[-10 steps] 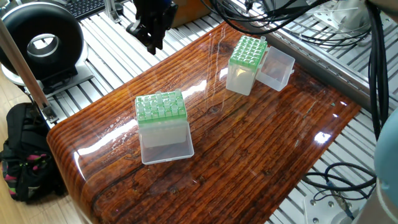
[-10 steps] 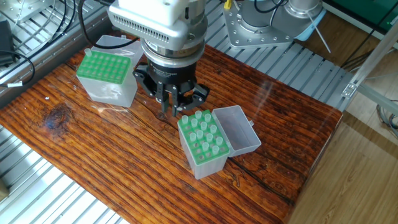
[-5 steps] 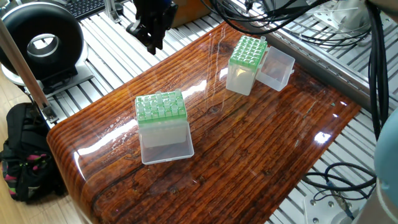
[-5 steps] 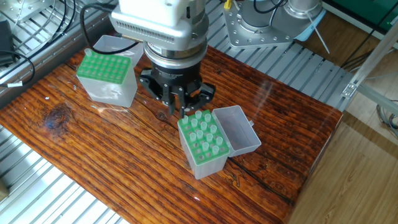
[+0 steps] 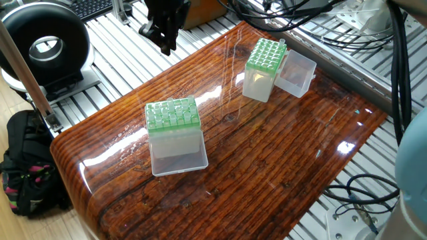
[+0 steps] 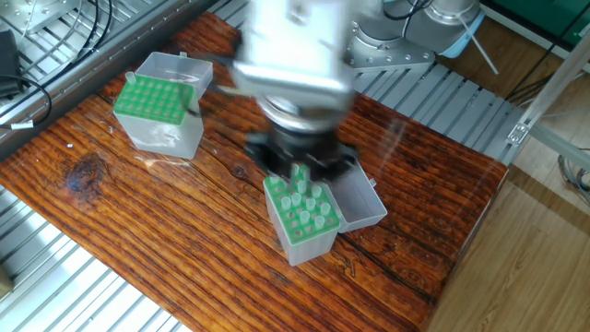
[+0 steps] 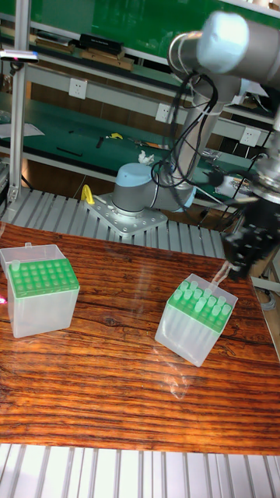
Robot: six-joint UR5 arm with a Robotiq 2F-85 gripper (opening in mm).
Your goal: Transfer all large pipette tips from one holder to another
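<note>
Several large pipette tips (image 6: pixel 304 198) stand up out of a green-topped holder (image 6: pixel 297 231) with its lid open, near the table's middle; the same holder (image 7: pixel 194 327) sits right of centre in the tall view. My gripper (image 6: pixel 300 171) is motion-blurred just above that holder's back edge. In the tall view the gripper (image 7: pixel 233 268) hangs over the holder's right corner, and a slim pale tip (image 7: pixel 224 274) slants down from its shut fingers. A second green-topped holder (image 6: pixel 157 111) stands at the far left. In the one fixed view the gripper (image 5: pixel 165 43) hangs high above the table.
Each holder has a clear hinged lid lying open beside it (image 6: pixel 359 194) (image 6: pixel 175 65). The arm's base (image 7: pixel 140 198) is bolted to the slatted metal bench behind the wooden tabletop (image 6: pixel 138 212). Cables run along the table's edges.
The gripper has shifted slightly right, and it is now blurred by the motion. Both holders stay put.
</note>
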